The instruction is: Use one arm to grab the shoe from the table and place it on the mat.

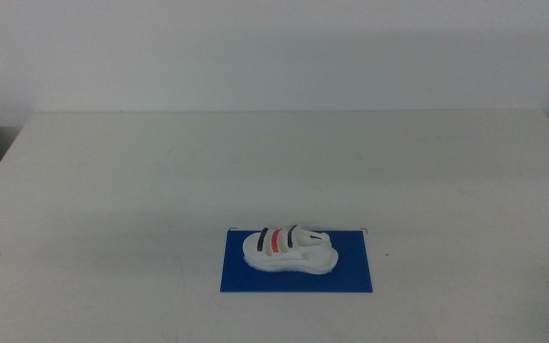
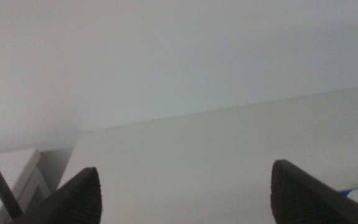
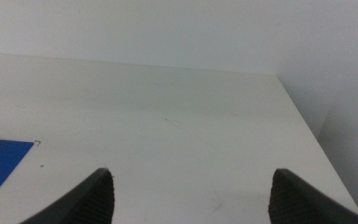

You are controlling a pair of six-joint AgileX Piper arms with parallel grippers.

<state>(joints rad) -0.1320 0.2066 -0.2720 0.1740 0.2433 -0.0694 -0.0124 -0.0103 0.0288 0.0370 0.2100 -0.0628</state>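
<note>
White table [image 1: 284, 162] w/ shoe [image 1: 289, 250] on blue mat [image 1: 351, 276]; left tool [image 2: 185, 193], right tool [image 3: 191, 196] both wide open, empty.

the shoe [image 1: 290, 250] rests upright on the mat [image 1: 351, 276], white with dark and red straps. the blue mat lies flat at 6 o'clock on the table [image 1: 274, 162].

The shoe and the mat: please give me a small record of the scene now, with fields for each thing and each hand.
shoe: white, two dark straps and one red; lies on the mat, upright on its sole
mat: blue, flat on the table
left hand: open, empty, near the table's left edge
right hand: open, empty, over the table's right part
task state: shoe already on the mat
</note>
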